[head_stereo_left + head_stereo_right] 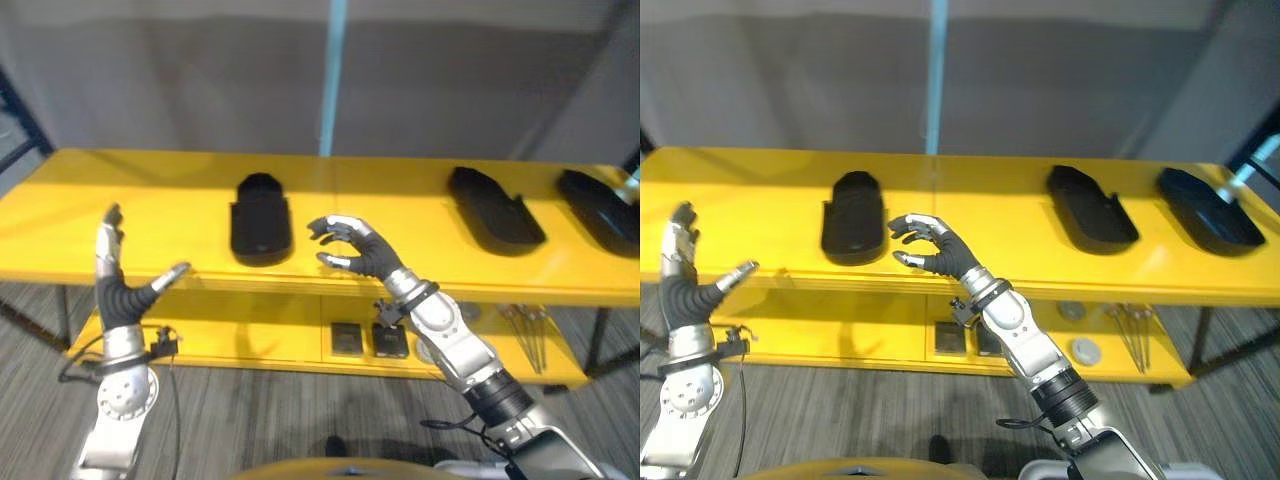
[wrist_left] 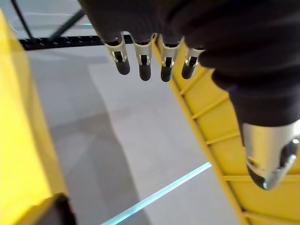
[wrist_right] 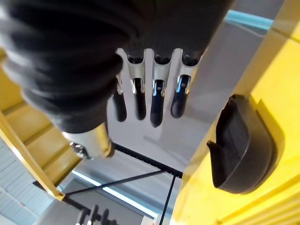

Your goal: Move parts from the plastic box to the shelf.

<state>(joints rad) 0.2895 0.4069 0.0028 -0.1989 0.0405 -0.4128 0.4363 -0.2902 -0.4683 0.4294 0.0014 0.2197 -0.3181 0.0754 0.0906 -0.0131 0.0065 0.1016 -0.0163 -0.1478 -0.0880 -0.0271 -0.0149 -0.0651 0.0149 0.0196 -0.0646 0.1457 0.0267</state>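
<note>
Three black moulded parts lie on the top board of the yellow shelf [image 1: 400, 190]: the left part [image 1: 260, 218] near the middle, the middle part [image 1: 495, 210] well to its right, the right part [image 1: 600, 208] cut off by the frame edge. Right hand [image 1: 352, 246] hovers just beside the left part, over the shelf's front edge, fingers loosely spread and holding nothing; its wrist view shows that part [image 3: 241, 143] close by, not touched. Left hand [image 1: 118, 285] is raised before the shelf's left end, fingers straight, thumb out, empty. On the lower board sit two small dark items [image 1: 368, 340], round discs [image 1: 1080, 345] and thin rods [image 1: 530, 335], too small to identify.
</note>
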